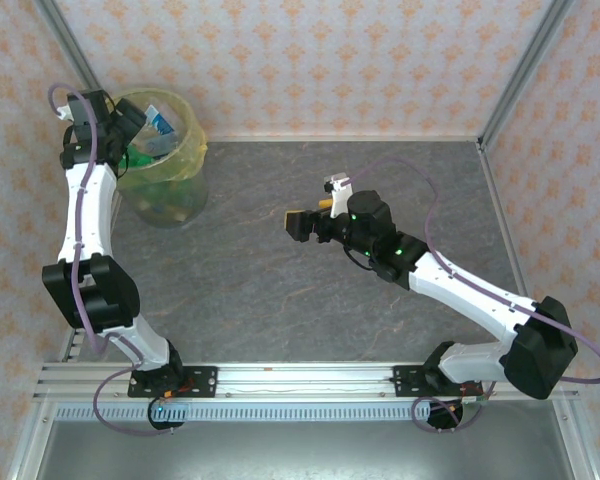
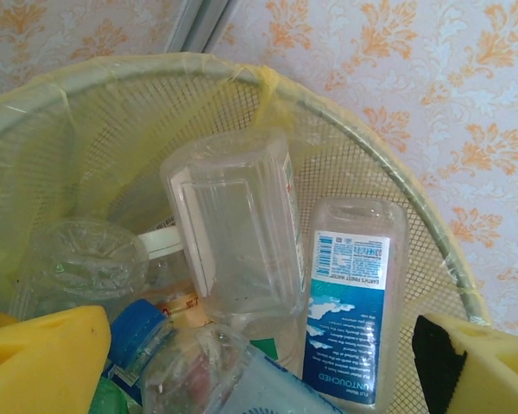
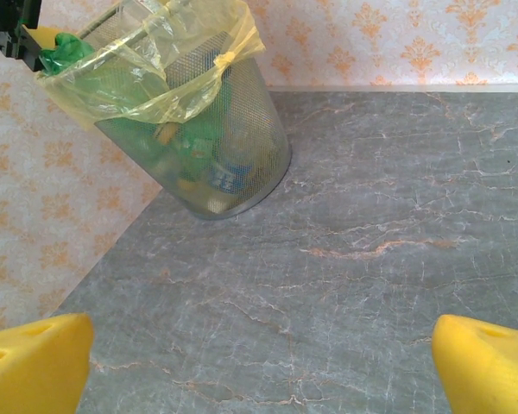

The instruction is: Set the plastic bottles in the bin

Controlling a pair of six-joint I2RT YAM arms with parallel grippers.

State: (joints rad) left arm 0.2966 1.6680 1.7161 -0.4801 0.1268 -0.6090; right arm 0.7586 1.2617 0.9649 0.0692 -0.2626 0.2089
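Yellow fingers (image 2: 43,362) of the left gripper (image 2: 259,358) stand apart over plastic bottles (image 2: 350,310) heaped in the bin (image 2: 388,172); lifting away could snag the bag (image 2: 272,90) and tip it. Right gripper (image 3: 259,362) gapes empty.

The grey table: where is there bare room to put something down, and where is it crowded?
Nearly all the table is bare: the wide stretch between the bin in the far left corner and the right gripper at the middle, and the far right corner. Crowding is inside the bin, packed with plastic bottles, the left gripper over its rim.
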